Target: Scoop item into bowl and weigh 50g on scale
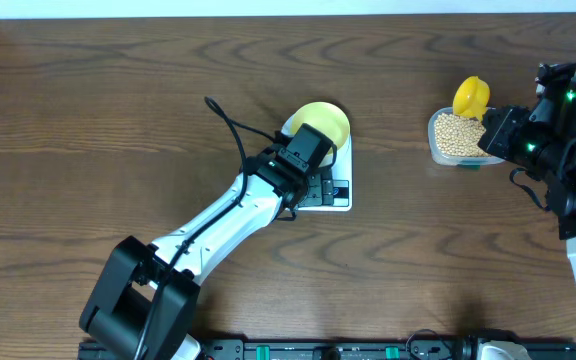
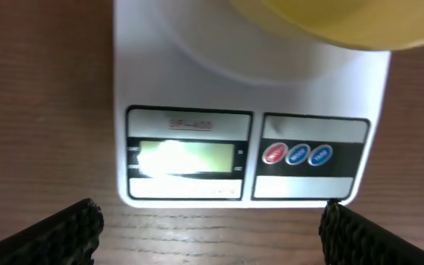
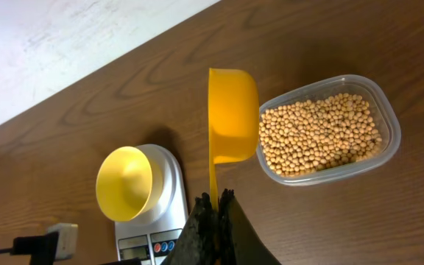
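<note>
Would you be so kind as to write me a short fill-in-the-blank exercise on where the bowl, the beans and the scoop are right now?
1. The bowl stands on the white ____.
2. The right gripper is shut on the handle of the yellow ____.
3. The beans lie in the clear plastic ____.
4. The bowl has ____ beans in it.
Missing words: scale; scoop; tub; no.
</note>
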